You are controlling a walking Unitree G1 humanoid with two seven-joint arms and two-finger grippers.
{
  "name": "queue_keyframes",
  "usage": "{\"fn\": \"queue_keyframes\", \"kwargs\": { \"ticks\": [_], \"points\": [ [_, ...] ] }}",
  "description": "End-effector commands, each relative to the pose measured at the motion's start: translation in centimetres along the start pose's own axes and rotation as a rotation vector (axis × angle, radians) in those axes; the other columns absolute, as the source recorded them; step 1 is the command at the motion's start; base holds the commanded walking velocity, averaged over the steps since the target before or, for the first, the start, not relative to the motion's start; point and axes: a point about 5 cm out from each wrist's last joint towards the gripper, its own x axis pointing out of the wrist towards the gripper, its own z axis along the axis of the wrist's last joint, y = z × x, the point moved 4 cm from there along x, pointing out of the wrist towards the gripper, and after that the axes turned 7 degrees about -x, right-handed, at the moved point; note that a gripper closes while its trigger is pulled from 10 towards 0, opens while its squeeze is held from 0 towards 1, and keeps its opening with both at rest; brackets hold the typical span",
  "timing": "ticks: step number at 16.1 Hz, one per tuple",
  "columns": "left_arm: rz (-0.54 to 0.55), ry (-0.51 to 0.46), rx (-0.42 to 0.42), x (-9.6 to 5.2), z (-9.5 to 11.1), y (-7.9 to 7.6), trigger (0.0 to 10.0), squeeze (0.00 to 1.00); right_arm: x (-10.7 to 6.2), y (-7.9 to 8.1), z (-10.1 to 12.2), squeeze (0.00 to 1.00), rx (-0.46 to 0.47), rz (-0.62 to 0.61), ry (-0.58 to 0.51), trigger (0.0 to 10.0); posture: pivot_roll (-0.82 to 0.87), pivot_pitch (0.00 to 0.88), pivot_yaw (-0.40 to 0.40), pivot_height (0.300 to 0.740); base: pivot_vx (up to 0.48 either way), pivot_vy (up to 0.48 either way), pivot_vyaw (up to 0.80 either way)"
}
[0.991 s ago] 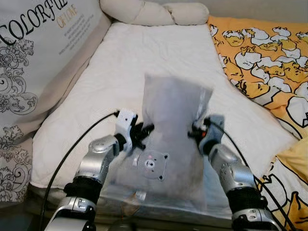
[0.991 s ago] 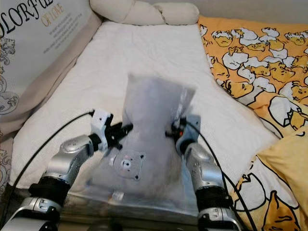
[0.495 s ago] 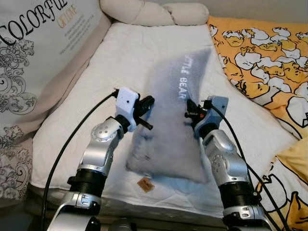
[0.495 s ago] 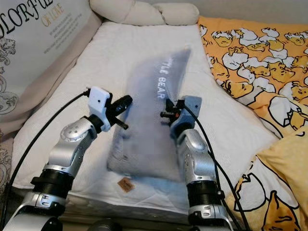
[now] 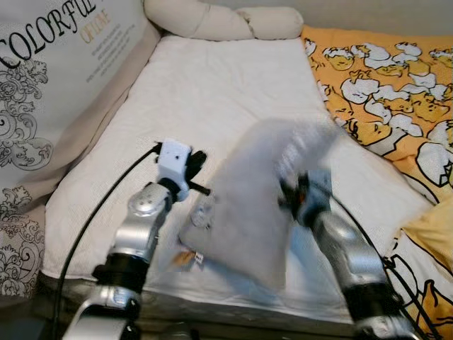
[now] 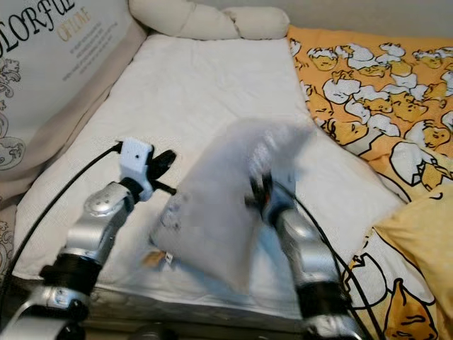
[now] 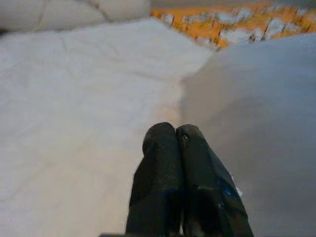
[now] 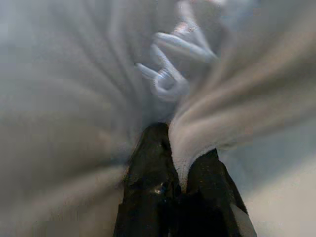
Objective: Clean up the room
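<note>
Pillow point(image 5: 248, 212) now off left hand point(image 5: 198, 161)

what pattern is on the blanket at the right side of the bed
Orange-yellow blanket with white cartoon figures outlined in black, clearest in the left eye view.

You are looking down on a bed with a white quilted mattress cover point(image 5: 212, 92) running from the near edge to the far end. Along the left stands a pale cushioned side panel point(image 5: 56, 92) printed with grey scrollwork and lettering. At the far end lies a cream knotted bolster point(image 5: 219, 21). On the right lies an orange duvet point(image 5: 396, 92) with a cartoon pattern. The light is soft and even.
</note>
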Motion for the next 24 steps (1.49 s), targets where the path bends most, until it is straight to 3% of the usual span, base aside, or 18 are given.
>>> {"fn": "queue_keyframes", "kwargs": {
  "ticks": [1,3,6,9,11,13,17,18,21,23,24],
  "points": [
    [-0.071,0.047,-0.004,1.3,0.0,-0.5,10.0,1.00,-0.8,0.9,-3.4,0.00,0.024,0.118,0.135,0.0,0.08,0.000,0.002,0.740,0.000,0.000,0.00],
    [-0.101,0.081,-0.012,1.9,-0.4,-0.9,10.0,1.00,-1.6,0.5,-4.7,0.00,0.010,0.155,0.184,0.0,0.07,0.000,0.008,0.740,0.000,0.000,0.00],
    [-0.159,0.149,-0.017,3.7,-1.1,-3.2,10.0,1.00,-3.5,0.1,-7.7,0.00,-0.062,0.247,0.303,0.0,0.03,0.000,0.025,0.740,0.000,0.000,0.00],
    [-0.147,0.173,0.006,4.6,-1.5,-4.4,10.0,1.00,-4.8,-0.3,-9.5,0.00,-0.087,0.272,0.368,0.0,-0.01,0.000,0.039,0.740,0.000,0.000,0.00],
    [-0.198,0.184,-0.130,4.8,-1.9,-5.9,10.0,1.00,-5.6,-0.5,-9.6,0.00,-0.089,0.278,0.365,0.0,-0.04,0.000,0.055,0.740,0.000,0.000,0.00],
    [-0.273,0.187,-0.321,4.6,-2.5,-7.1,10.0,1.00,-5.8,-0.7,-9.5,0.00,-0.089,0.275,0.357,0.0,-0.05,0.000,0.064,0.740,0.000,0.000,0.00],
    [-0.399,0.248,-0.464,3.5,-4.4,-8.9,10.0,1.00,-5.8,-0.5,-8.9,0.00,-0.092,0.284,0.341,0.0,-0.06,0.000,0.066,0.740,0.000,0.000,0.00],
    [-0.472,0.279,-0.520,3.0,-4.9,-9.8,10.0,1.00,-5.8,-0.4,-8.7,0.00,-0.094,0.290,0.334,0.0,-0.06,0.000,0.064,0.740,0.000,0.000,0.00],
    [-0.684,0.384,-0.540,1.3,-6.1,-12.0,10.0,1.00,-5.6,-0.3,-8.3,0.00,-0.096,0.297,0.324,0.0,-0.05,0.000,0.061,0.740,0.000,0.000,0.00],
    [-0.794,0.466,-0.498,0.1,-7.0,-12.8,10.0,1.00,-5.5,-0.2,-8.2,0.00,-0.099,0.304,0.319,0.0,-0.05,0.000,0.058,0.740,0.000,0.000,0.00],
    [-0.817,0.507,-0.423,-0.4,-7.8,-12.8,10.0,1.00,-5.4,-0.2,-8.0,0.00,-0.101,0.306,0.316,0.0,-0.05,0.000,0.058,0.740,0.000,0.000,0.00]
  ]
}}
